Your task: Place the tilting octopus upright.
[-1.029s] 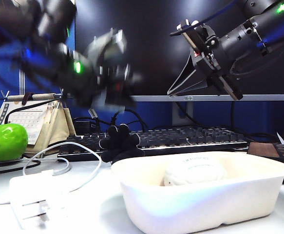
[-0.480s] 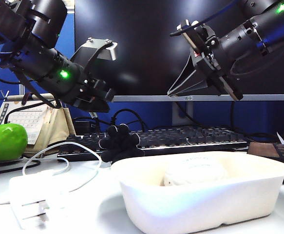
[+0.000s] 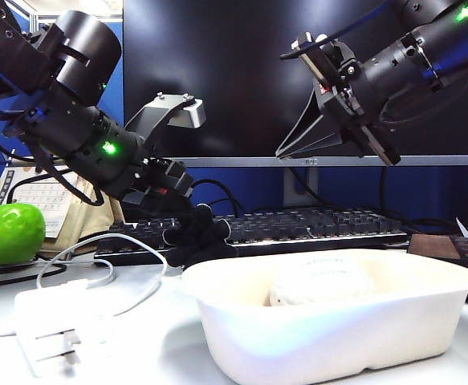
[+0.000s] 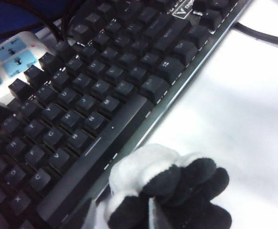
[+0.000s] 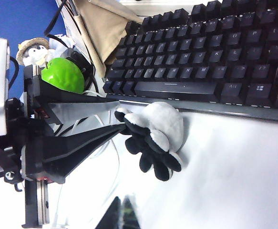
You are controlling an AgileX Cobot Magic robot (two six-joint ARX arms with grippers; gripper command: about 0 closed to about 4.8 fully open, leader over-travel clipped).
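The octopus point(image 3: 197, 234) lies tipped against the front edge of the black keyboard point(image 3: 314, 224), behind the left end of the white tub. Its white head point(image 5: 163, 123) faces the keys and its black tentacles point(image 5: 153, 160) point away. My left gripper point(image 3: 177, 183) hangs just left of and above it. In the right wrist view my left gripper point(image 5: 123, 126) shows two fingers with a narrow gap, open, tips at the nearest tentacle. The left wrist view shows the octopus point(image 4: 167, 191) close below, with no fingers clearly seen. My right gripper point(image 3: 283, 152) hangs high at the right, shut and empty, tips together point(image 5: 122, 210).
A white tub point(image 3: 338, 329) with a pale round lump stands in front. A green apple point(image 3: 9, 233), a desk calendar point(image 3: 49, 192) and a white charger point(image 3: 53, 321) with its cable are at the left. A monitor point(image 3: 258, 72) stands behind and a dark box point(image 3: 450, 249) at the right.
My left arm has swung down from a blurred, higher pose, bringing its gripper close to the octopus. The octopus and the right arm have not moved.
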